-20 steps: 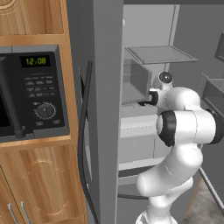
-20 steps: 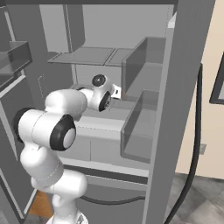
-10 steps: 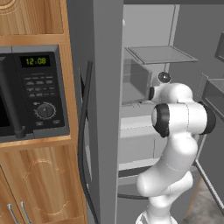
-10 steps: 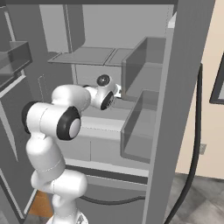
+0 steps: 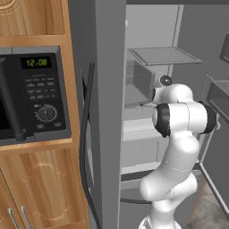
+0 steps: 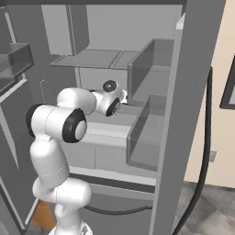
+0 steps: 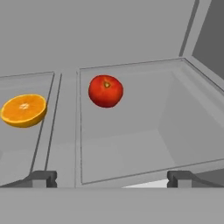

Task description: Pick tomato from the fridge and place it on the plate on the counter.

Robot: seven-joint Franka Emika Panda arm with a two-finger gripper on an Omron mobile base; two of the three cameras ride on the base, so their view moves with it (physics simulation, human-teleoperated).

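Two dark fingertips of the end effector spread wide at the bottom of the hand view, released and grasping nothing. Ahead and above, slightly left of the midline between the tips, the tomato resting in a translucent drawer inside the fridge, well apart from both tips. Further left, in the neighbouring compartment, a halved orange, cut face up. In both base views, arm reaching into the open fridge at shelf height. Beside the fridge, a black microwave set in wooden cabinets.
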